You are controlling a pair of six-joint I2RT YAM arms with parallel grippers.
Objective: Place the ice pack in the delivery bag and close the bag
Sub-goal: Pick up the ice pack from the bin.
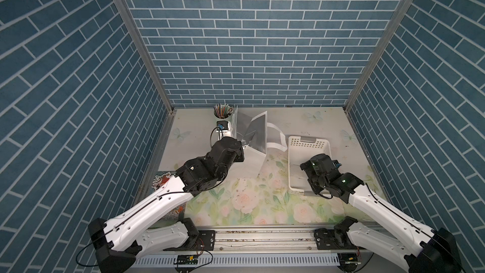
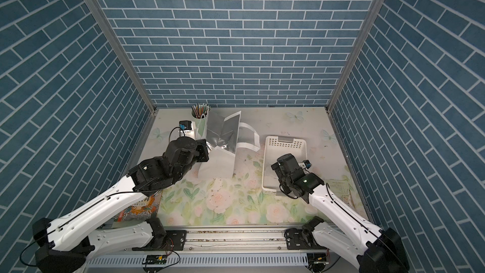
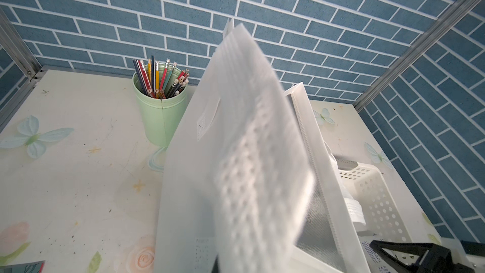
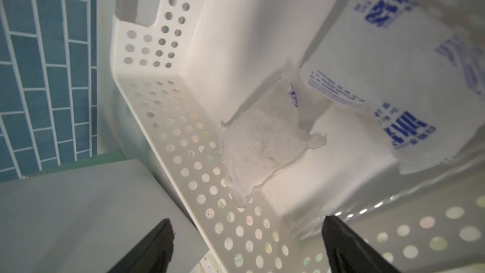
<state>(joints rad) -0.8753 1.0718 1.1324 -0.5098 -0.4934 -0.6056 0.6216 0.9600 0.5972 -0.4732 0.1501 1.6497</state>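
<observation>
Top views only: both top views show the whole flowery table (image 1: 246, 206) and both arms; the delivery bag (image 1: 252, 162) stands left of the middle of the frame with its mouth open and its silver inside showing; the white basket (image 1: 309, 141) with holes sits just beside it on the right
Hidden in the top views: the right arm covers much of the basket's floor, so I cannot make out the packs there
Right wrist view only: the inside of the basket from close up, with the ice pack (image 4: 388, 56) in the upper right of the frame
Left wrist view only: the bag's white wall, very near and blurry, fills the middle of the frame; a green pencil cup (image 3: 162, 119) stands behind it, left of the middle
Ice pack look: a soft white pouch with blue print, lying in the basket on top of a second pack (image 4: 420, 137) that also has blue print
Nearby: a crumpled clear pouch (image 4: 262, 151) lies in the middle of the frame against the basket's holed wall
Right claw (image 4: 249, 248): wide open and holding nothing; one black tip is outside the basket wall, the other is inside, apart from the packs
Left claw (image 2: 206, 151): closed tight on the near edge of the bag
</observation>
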